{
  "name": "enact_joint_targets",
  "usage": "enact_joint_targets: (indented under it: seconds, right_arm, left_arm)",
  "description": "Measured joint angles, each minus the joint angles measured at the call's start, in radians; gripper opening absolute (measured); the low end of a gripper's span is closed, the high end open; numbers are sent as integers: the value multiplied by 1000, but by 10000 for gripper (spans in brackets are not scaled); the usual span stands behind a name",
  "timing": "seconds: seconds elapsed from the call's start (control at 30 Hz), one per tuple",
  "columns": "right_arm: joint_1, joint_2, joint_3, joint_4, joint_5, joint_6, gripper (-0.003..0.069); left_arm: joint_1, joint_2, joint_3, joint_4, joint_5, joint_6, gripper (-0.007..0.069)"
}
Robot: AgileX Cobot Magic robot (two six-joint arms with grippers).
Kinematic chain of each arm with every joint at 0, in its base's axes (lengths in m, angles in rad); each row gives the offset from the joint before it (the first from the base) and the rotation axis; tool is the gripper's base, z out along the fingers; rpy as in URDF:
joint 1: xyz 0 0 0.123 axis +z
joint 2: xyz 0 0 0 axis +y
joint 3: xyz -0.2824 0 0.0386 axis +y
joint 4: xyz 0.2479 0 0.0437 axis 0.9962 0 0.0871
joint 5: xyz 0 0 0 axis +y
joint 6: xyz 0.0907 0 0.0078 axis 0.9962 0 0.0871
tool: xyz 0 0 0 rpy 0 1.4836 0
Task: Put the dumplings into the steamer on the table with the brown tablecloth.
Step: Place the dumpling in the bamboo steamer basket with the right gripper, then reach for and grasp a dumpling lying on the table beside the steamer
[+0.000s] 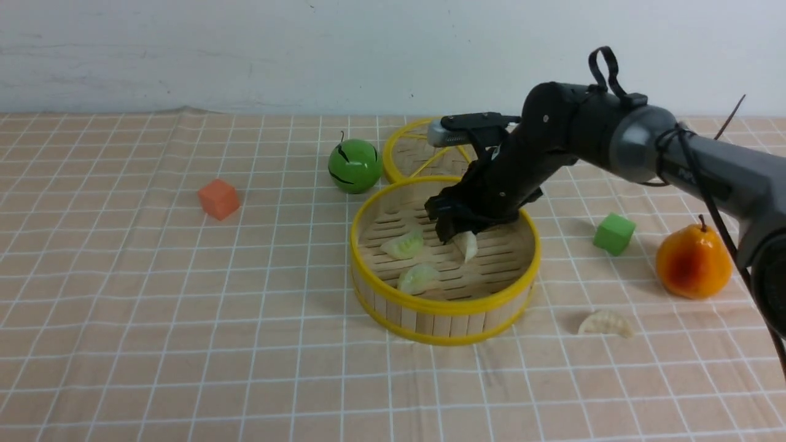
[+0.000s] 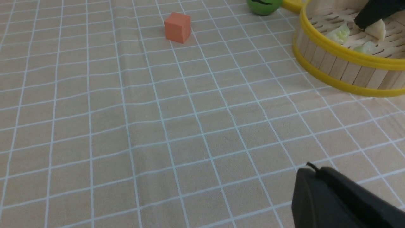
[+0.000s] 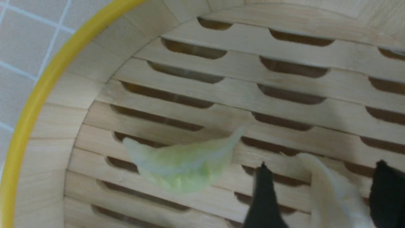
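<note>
The right gripper [image 1: 457, 236] reaches down into the steamer [image 1: 430, 322]. Its fingers are spread wide on either side of a white dumpling [image 1: 468, 247] that stands on edge on the slatted floor. The right wrist view shows a gap between one finger [image 3: 264, 199] and this dumpling, so it is not clamped.

A green dumpling [image 1: 403, 245] lies on the floor just beside the gripper, toward the robot's left. Another green dumpling [image 1: 419, 277] lies nearer the front wall. A second white dumpling [image 1: 605, 323] lies outside on the checked cloth [image 1: 184, 307], near the steamer's front right.

The left gripper [image 2: 316, 190] is closed above the surface [image 2: 158, 126], well apart from the steamer. The lid [image 1: 417, 153] lies flat behind the steamer, touching its rim, with a green ball [image 1: 354, 166] beside it. An orange cube [image 1: 218, 199] sits to the left. A green cube [image 1: 614, 233] and a pear [image 1: 694, 261] sit to the right.
</note>
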Motion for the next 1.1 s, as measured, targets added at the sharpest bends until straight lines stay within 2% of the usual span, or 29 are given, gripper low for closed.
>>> enact_joint_targets:
  seconds: [0.17, 0.4, 0.5, 0.6, 0.77, 0.93, 1.0, 1.1]
  right_arm:
    - [-36, -74, 0, -7, 145, -38, 582]
    - [-159, -282, 71, -69, 335, -210, 568]
    - [-255, -336, 207, -9, 376, -321, 537]
    - [-296, -325, 319, 49, 373, -369, 519]
    - [-293, -284, 438, 63, 241, -445, 491]
    - [-268, -241, 474, 52, 117, -459, 466]
    - [-258, -211, 478, 41, 121, -461, 425]
    - [-256, -210, 475, 30, 148, -461, 276]
  left_arm:
    - [0, 0, 0, 0, 0, 0, -14]
    - [0, 0, 0, 0, 0, -1, -14]
    - [0, 0, 0, 0, -5, -1, -14]
    - [0, 0, 0, 3, -9, -1, -14]
    - [0, 0, 0, 7, -25, -1, -14]
    - [0, 0, 0, 7, -29, -1, -14]
    - [0, 0, 0, 9, -29, -1, -14]
    - [0, 0, 0, 9, -29, -1, -14]
